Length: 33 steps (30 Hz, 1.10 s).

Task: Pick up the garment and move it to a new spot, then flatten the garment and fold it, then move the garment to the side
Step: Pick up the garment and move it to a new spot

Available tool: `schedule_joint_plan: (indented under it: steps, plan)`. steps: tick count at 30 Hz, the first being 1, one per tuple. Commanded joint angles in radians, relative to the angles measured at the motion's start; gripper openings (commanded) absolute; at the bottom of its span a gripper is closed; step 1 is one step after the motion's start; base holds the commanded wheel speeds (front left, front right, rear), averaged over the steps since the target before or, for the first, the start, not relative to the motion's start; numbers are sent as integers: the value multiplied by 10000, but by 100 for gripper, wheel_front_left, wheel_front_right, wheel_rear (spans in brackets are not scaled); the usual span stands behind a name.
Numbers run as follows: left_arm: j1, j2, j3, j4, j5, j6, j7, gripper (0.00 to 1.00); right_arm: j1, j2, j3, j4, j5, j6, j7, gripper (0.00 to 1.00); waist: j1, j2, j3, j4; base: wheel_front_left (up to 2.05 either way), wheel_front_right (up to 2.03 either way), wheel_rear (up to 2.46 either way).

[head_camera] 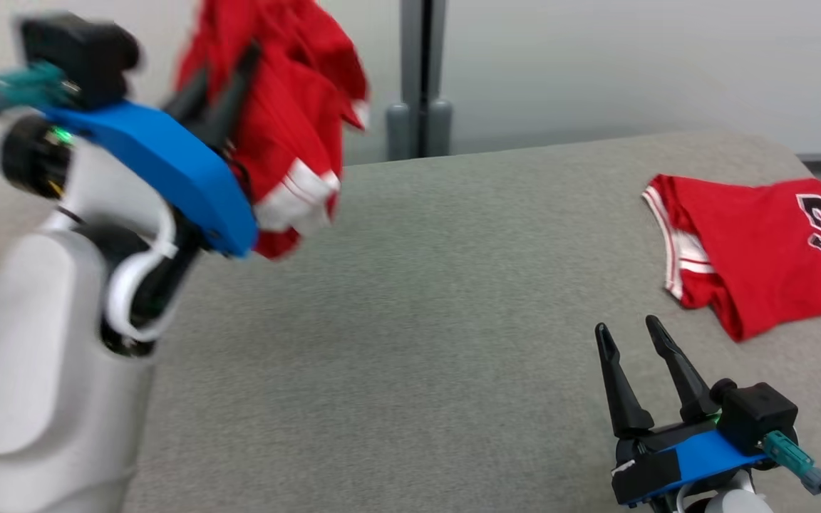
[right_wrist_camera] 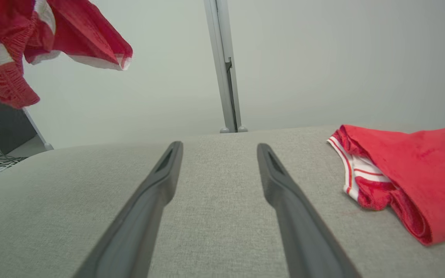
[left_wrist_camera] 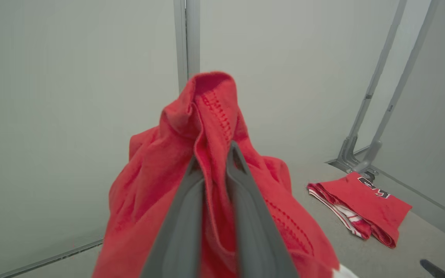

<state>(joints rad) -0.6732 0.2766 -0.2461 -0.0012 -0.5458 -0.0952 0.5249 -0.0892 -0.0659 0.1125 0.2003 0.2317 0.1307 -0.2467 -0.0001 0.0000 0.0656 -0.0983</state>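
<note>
Grey woven fabric covers the table (head_camera: pixel 417 285), which runs back to a pale wall where a grey metal post (head_camera: pixel 421 71) stands at the far edge. Left of the post and raised well above the tabletop, the left gripper (head_camera: pixel 229 64) points level and away from the robot, its two dark fingers drawn close together on a bunch of the red garment (head_camera: pixel 296 107). The cloth hangs from the grip in loose folds, clear of the table, with white-trimmed hems dangling on the side toward the post. In the left wrist view the fingers (left_wrist_camera: pixel 245 216) run nearly parallel with a ridge of red fabric pinched between them. A stitched hem stands up past the fingertips in front of the post (left_wrist_camera: pixel 187 38). This arm and the garment are blurred in the head view.

Right of the post, near the table's right end, a second red jersey (head_camera: pixel 760 249) lies folded flat, with its white-and-red striped trim facing the post and dark lettering on its top face. The right gripper (head_camera: pixel 626 325) sits low on the near side of the table, also right of the post. It is a little nearer the robot than the folded jersey and apart from it. Its fingers are spread wide with nothing between them. In the right wrist view they frame bare grey cloth leading toward the foot of the post (right_wrist_camera: pixel 224 65), with the hanging garment (right_wrist_camera: pixel 10 46) high on the left.
</note>
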Motion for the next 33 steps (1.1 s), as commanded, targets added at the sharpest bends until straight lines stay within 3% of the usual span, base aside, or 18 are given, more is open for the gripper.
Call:
schedule_joint_plan:
  steps: [1,8,14,15,16,17,23,28,33]
  plan:
    - [197,-43,-140,163,23,-33,-86,0,3,31,17,-53,35,1,36,100,1,0,-45,-269,0,0,0]
    - [1197,-770,-934,1744,371,66,-987,0,-215,30,-6,-148,-23,1,1,100,1,0,422,-1305,0,0,0]
    - [1715,-1519,-1739,3669,1024,288,-2251,0,-197,79,-62,-99,41,1,-51,100,1,0,782,-1684,0,0,0]
    - [1751,-1666,-1877,4008,1097,291,-2428,21,-193,89,-74,-89,36,1,-42,100,1,0,822,-1694,0,0,0]
    - [1754,-1779,-2049,4339,1143,281,-2581,70,-196,95,-78,-91,34,1,-57,100,1,0,864,-1698,0,0,0]
    - [1731,-1859,-2168,4628,1181,257,-2744,100,-225,105,-79,-80,37,1,-67,100,1,0,891,-1695,0,0,0]
    - [1547,-2153,-2743,5649,1007,-37,-4296,100,-330,89,-46,-17,7,1,-95,100,1,0,879,-1435,0,0,0]
    - [1742,-2210,-2609,5536,633,-188,-6029,100,-233,30,-84,2,-31,1,-101,100,1,0,735,-1074,0,0,0]
    - [2231,-1717,-2574,4908,714,-273,-7530,100,32,-106,-304,-54,-41,1,0,100,1,0,533,-445,0,0,0]
